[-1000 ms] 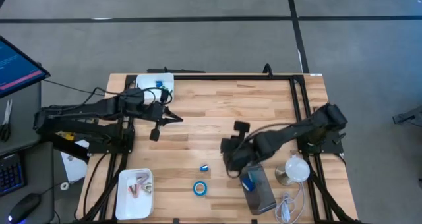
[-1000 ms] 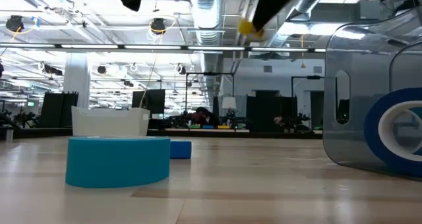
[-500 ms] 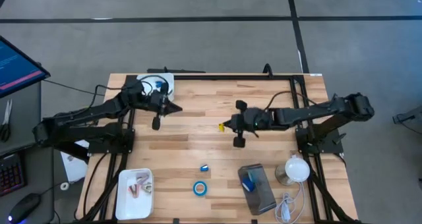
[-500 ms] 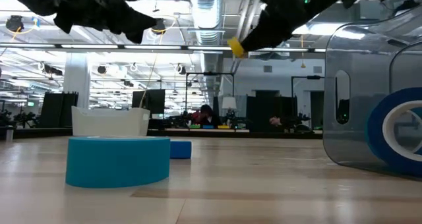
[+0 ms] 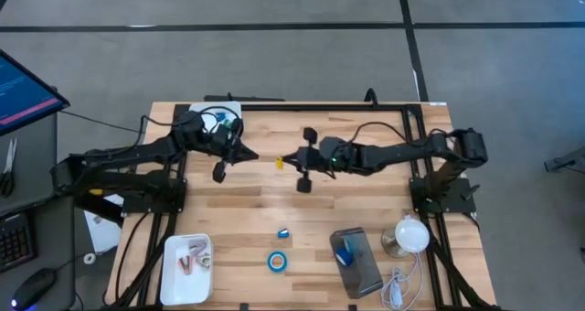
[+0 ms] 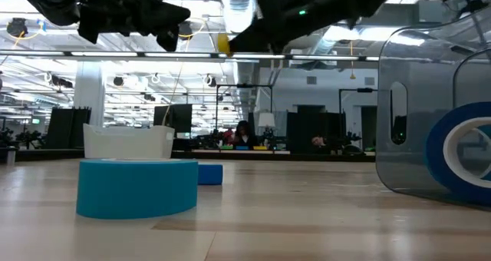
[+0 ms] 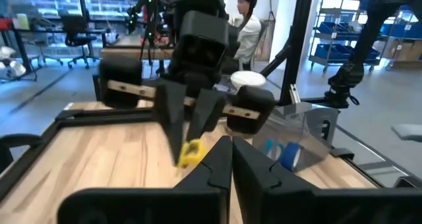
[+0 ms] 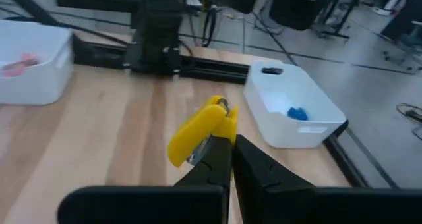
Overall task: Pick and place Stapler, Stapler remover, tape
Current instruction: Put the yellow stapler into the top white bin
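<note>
A small yellow stapler [image 5: 279, 163] remover hangs over the table's middle, with my right gripper [image 5: 287, 159] shut on it. My left gripper [image 5: 253, 155] is shut and holds nothing. Its tips point at the stapler remover from the left, a short gap away. A blue tape roll [image 5: 276, 261] lies flat on the table near the front edge. A smaller blue piece [image 5: 283, 232] lies just behind it. Another blue roll [image 5: 344, 253] lies in a clear container [image 5: 361, 267]. My right gripper pinches one end of the stapler [image 8: 223, 126] remover between its two fingers. The fingers come nearly level from the table's right, tipped slightly down. The rest of the stapler [image 8: 192, 137] remover sticks out past the fingertips toward my left gripper, clear of the table.
A white tray [image 5: 228, 107] at the far left corner holds a blue thing [image 8: 297, 113]. A second white tray [image 5: 174, 279] at the near left holds pink pieces. A white round lamp [image 5: 411, 233] and a cable lie at the near right. The table's middle is bare wood.
My right gripper has carried the yellow stapler remover from beside the clear container toward the far edge and the left. It has swung from pointing steeply down to nearly level, and it stays shut on the stapler remover. My left gripper has sunk a little and rolled.
</note>
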